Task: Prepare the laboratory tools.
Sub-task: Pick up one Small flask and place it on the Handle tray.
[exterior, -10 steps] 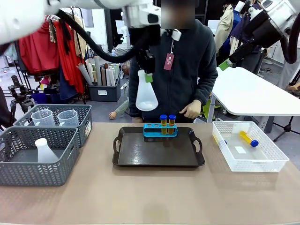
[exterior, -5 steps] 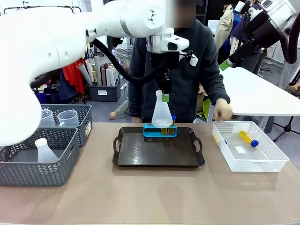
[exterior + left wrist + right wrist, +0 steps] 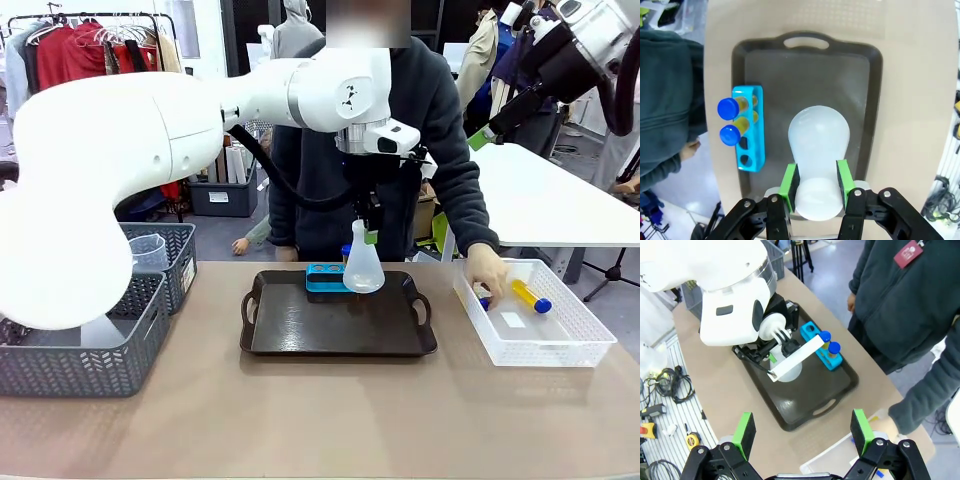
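Note:
My left gripper [image 3: 817, 182] is shut on the neck of a translucent white conical flask [image 3: 819, 145]. The flask [image 3: 363, 268] hangs upright low over the black tray [image 3: 300, 330], just right of the small blue rack [image 3: 324, 278]; I cannot tell whether its base touches the tray. Two amber tubes with blue caps [image 3: 729, 121] stand in the rack [image 3: 749, 127], and its other two holes are empty. Another amber tube [image 3: 530, 296] lies in the white basket [image 3: 560, 350]. High at the right, my right gripper [image 3: 802, 432] is open and holds nothing. From there it looks down on the tray [image 3: 805, 405] and the rack [image 3: 821, 352].
A person stands behind the table with one hand [image 3: 487, 272] inside the white basket. Grey mesh baskets [image 3: 100, 370] sit at the left, one holding a clear beaker [image 3: 148, 250]. My left arm [image 3: 150, 140] spans the left half of the front view. Bare tabletop [image 3: 330, 420] lies in front.
My left arm carried the flask rightward and down to the tray beside the rack. The person's hand moved from near the tray into the white basket.

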`<state>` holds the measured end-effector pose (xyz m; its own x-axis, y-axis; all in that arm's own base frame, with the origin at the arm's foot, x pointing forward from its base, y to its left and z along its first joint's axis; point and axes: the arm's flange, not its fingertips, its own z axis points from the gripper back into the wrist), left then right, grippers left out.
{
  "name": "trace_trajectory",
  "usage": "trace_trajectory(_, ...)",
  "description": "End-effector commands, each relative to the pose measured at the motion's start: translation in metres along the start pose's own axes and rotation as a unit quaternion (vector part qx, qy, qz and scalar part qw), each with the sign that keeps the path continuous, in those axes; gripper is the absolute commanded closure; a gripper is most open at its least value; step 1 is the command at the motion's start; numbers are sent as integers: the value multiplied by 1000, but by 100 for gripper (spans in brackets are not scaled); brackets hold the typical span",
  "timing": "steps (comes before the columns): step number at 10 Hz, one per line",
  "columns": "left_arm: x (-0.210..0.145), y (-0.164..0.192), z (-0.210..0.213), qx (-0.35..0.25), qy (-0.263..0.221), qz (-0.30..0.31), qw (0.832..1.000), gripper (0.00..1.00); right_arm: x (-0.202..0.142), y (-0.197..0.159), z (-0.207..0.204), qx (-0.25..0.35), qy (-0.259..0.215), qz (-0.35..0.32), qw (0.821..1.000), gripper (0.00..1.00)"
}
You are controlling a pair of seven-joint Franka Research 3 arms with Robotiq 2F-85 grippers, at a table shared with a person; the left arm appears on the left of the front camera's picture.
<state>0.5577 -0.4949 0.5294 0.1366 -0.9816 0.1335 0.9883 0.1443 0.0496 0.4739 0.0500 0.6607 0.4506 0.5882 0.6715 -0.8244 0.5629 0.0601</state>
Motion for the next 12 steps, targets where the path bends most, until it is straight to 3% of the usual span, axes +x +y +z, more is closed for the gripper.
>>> trace_trajectory(1,-1,-2,2,-2,4,1,1000,100,0,1,2,0,-2,2,1000,0)
trace_trajectory(4,0,0,-2,-1,1,0,1000,100,0,1,2,0,-2,2,1000,0)
trace_trajectory(12,26,28,-77,5,23,-60,998,100,0,1,2,0,-2,2,1000,0)
